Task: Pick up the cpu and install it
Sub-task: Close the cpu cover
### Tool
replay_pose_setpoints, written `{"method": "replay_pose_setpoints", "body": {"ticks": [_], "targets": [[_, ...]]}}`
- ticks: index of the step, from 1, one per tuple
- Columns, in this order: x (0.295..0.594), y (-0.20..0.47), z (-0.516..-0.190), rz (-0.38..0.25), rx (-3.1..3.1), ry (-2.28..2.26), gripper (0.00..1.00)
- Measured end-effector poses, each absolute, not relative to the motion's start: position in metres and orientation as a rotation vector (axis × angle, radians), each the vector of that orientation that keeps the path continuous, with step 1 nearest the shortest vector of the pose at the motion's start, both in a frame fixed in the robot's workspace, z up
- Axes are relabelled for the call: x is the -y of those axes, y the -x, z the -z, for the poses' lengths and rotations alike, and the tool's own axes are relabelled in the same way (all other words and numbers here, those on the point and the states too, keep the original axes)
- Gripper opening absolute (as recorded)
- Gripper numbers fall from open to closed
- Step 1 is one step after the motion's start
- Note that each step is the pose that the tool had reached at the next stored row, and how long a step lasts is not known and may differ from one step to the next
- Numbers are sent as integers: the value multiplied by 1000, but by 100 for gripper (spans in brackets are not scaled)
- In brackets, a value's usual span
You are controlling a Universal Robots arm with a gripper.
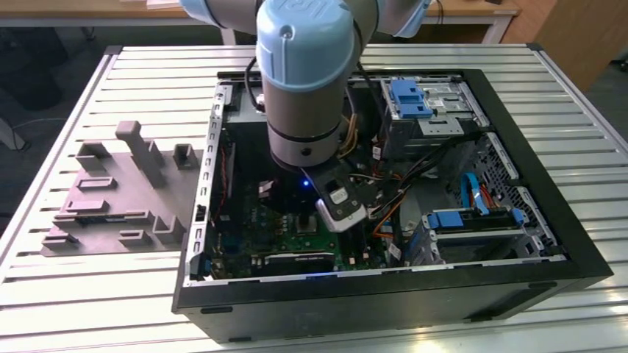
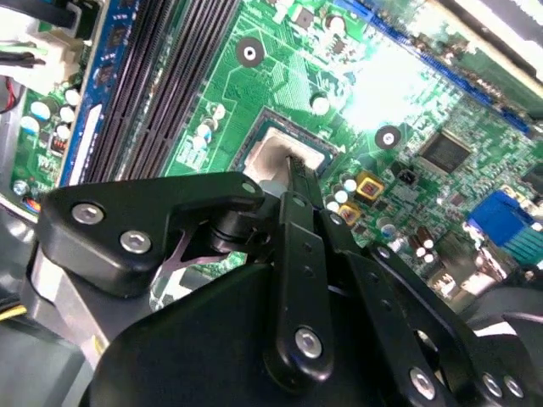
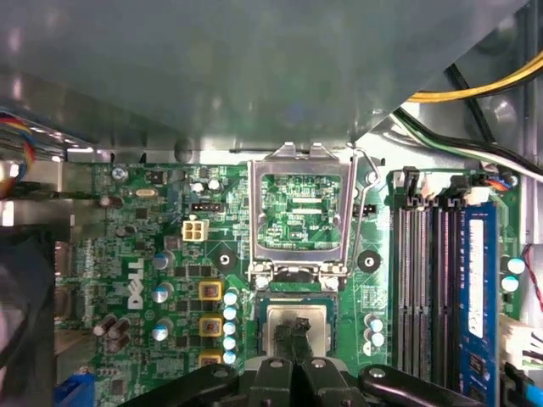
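**Seating the cpu in its socket.** In the first wrist view the cpu (image 3: 316, 320) lies flat in the socket of the green board (image 3: 153, 254). It sits just beside the metal frame (image 3: 256, 212), which is swung open and clear of it, with the memory slots (image 3: 424, 280) well apart to one side. The tool (image 3: 295, 331) is over the middle of the chip's silvery top. Its jaws are drawn close together and clasp nothing visible, since the cpu is far wider than the gap between them. Whether the tips press on the top or hang just above it cannot be told. The second wrist view agrees, showing one finger (image 2: 295, 229) running down to the centre of the chip. In the exterior view the arm reaches into the open case (image 1: 393, 294) on the slatted worktop (image 1: 98, 294), and the grey tray (image 1: 108, 213) lies beside the case at the exterior view's left. The step in hand appears to be the final settling of the chip, with placement seemingly all but complete. It is probably done well if the chip is level and square to the socket walls, any contact is light and strictly vertical, and sideways drag is avoided. A skewed or shoved chip could harm the socket contacts beneath it. The raised frame also looks close enough to the tool to call for care.
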State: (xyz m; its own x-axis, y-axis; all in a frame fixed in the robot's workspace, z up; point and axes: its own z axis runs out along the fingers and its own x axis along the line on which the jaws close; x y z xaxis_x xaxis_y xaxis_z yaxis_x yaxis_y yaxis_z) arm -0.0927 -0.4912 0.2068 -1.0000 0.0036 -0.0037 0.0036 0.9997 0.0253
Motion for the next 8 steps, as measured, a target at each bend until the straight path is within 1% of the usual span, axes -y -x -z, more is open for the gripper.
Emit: {"method": "replay_pose_setpoints", "body": {"ticks": [8], "targets": [[491,95,-244,-40,-3138,-6,11]]}}
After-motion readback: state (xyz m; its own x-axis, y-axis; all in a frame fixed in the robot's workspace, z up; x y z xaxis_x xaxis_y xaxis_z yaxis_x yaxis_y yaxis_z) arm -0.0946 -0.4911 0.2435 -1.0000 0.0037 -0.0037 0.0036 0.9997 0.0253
